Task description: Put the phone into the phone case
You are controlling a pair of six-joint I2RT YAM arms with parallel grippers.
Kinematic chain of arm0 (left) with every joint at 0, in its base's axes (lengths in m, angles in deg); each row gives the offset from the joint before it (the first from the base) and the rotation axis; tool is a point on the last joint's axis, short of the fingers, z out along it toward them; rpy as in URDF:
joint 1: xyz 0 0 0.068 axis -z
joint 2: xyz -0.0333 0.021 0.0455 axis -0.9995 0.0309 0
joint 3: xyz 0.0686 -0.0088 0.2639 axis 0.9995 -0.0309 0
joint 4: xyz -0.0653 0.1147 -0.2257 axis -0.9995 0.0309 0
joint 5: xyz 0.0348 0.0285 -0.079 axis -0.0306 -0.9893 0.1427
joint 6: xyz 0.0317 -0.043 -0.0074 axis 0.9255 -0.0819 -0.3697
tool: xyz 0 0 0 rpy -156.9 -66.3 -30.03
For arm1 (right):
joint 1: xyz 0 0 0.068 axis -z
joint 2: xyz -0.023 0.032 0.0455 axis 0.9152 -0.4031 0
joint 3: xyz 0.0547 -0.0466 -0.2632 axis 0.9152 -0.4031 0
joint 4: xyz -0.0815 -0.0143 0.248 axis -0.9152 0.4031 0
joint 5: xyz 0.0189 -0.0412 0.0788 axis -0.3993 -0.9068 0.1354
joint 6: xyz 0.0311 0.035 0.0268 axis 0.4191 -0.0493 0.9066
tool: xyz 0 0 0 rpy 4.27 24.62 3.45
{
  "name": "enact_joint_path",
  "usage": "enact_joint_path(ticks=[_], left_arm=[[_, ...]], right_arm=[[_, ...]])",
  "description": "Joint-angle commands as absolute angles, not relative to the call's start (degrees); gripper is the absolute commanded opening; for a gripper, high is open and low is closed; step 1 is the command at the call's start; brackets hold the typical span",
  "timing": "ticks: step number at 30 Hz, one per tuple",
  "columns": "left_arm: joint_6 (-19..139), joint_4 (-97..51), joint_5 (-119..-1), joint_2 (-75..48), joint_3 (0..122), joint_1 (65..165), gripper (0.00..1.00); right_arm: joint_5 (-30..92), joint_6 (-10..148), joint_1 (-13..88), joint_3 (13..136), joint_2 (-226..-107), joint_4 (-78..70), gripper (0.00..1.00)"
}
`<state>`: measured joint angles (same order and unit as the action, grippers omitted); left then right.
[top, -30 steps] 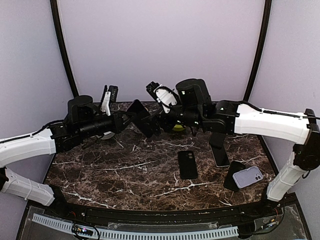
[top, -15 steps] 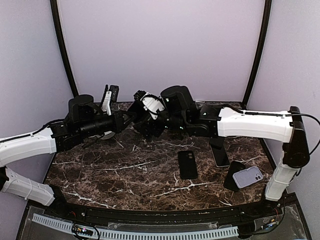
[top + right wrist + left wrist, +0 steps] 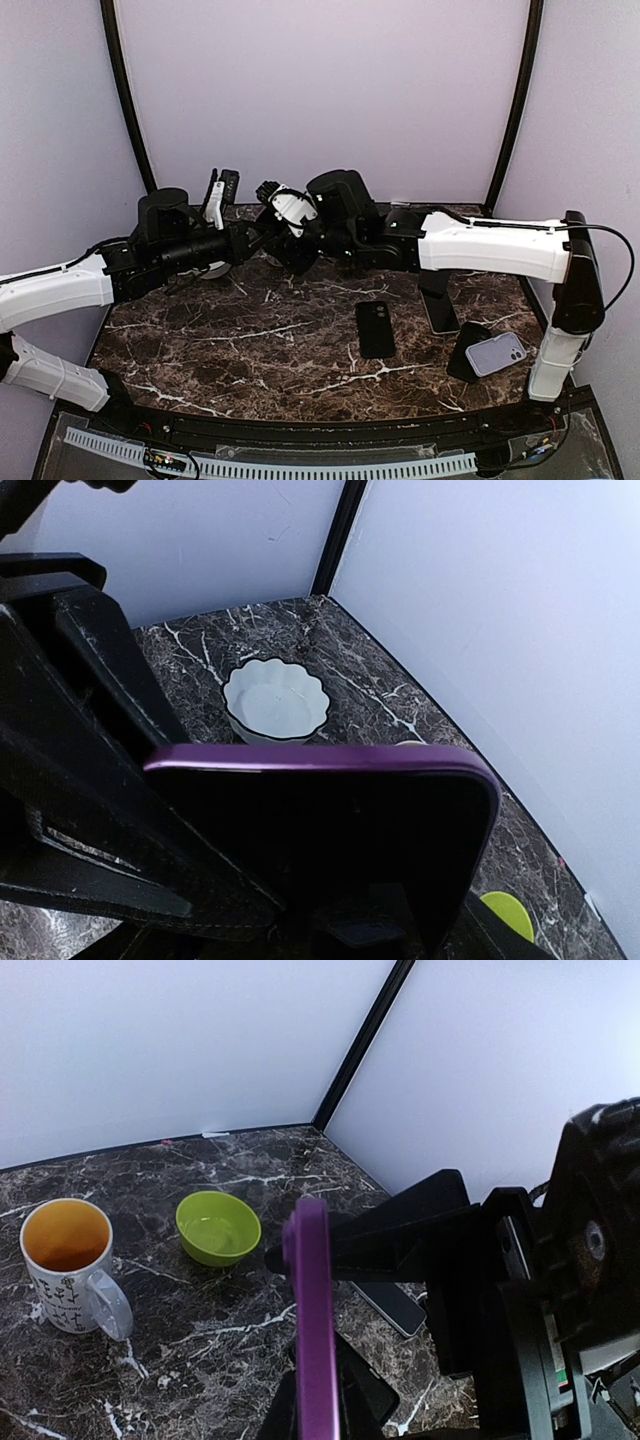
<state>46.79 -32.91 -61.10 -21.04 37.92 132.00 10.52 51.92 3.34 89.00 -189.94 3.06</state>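
Phone case (image 3: 315,1330): purple rim, dark inner face
Table (image 3: 250,345): dark brown marble, white veins
Small bowl (image 3: 218,1226): lime green
Mug (image 3: 66,1265): white with black print, orange inside
Scalloped bowl (image 3: 275,700): white
Flat phone (image 3: 375,328): black
Spare case (image 3: 497,352): lilac

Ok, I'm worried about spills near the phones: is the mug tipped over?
No, the mug stands upright on the table, its open mouth facing up, next to the green bowl.

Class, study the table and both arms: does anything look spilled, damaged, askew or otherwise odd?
Nothing looks spilled or broken; the mug stands upright. Only the lavender case lies askew, overlapping a dark flat item over on the right side.
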Motion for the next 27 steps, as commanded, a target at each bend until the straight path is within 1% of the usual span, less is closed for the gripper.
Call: enact_joint_path(ticks=[1,5,8,9,10,11,12,13,14,15,16,18,20,27], left_arm=[[47.4,-36.2,-59.8,-21.7,40.7,132.3,0.0],[47.5,-36.3,-59.6,-21.7,40.7,132.3,0.0],[47.7,-36.0,-60.0,-21.7,40.3,132.3,0.01],[47.9,-35.8,-60.2,-21.7,40.3,132.3,0.09],[48.0,-35.2,-60.7,-21.7,40.3,132.3,0.29],[48.5,-34.7,-61.0,-21.7,40.3,132.3,0.39],[48.8,-33.6,-61.8,-21.7,40.5,132.3,0.56],[49.7,-33.0,-62.3,-21.8,40.7,132.3,0.63],[50.3,-31.5,-63.2,-21.9,40.8,132.3,0.75],[51.5,-30.7,-63.8,-22.0,41.1,132.3,0.8],[52.3,-29.3,-65.2,-22.1,41.3,132.3,0.87],[54.8,-27.5,-66.9,-22.4,41.7,132.3,0.96],[59.3,-25.9,-69.3,-22.7,42.3,132.3,0.98],[68.4,-22.8,-81.2,-20.6,44.6,132.1,0.99]], right_arm=[[11.8,53.2,3.7,90.8,-190.1,2.5,0.7],[12.6,54.7,3.9,90.9,-189.9,3.3,0.54],[12.8,56.3,4.2,90.5,-189.4,3.7,0.38],[12.4,57.1,4.2,90.2,-189.2,3.9,0.32],[11.9,58.1,4.3,89.9,-188.9,4.2,0.28],[11.3,59.1,4.4,89.5,-188.7,4.5,0.23],[10.9,60.4,4.6,88.8,-188.3,4.9,0.18],[10.6,61.7,4.8,88.1,-187.9,5.3,0.15],[10.1,63.3,4.9,87.2,-187.5,5.7,0.11],[9.6,65.1,5.1,86.5,-187.1,6.2,0.09],[9.0,67.1,5.2,85.8,-186.6,6.9,0.06],[7.7,71.0,5.2,84.2,-185.5,8.4,0.01],[5.5,75.6,5.4,82.5,-184.5,10.0,0.0],[-2.8,94.8,7.4,78.4,-183.1,20.1,0.0]])
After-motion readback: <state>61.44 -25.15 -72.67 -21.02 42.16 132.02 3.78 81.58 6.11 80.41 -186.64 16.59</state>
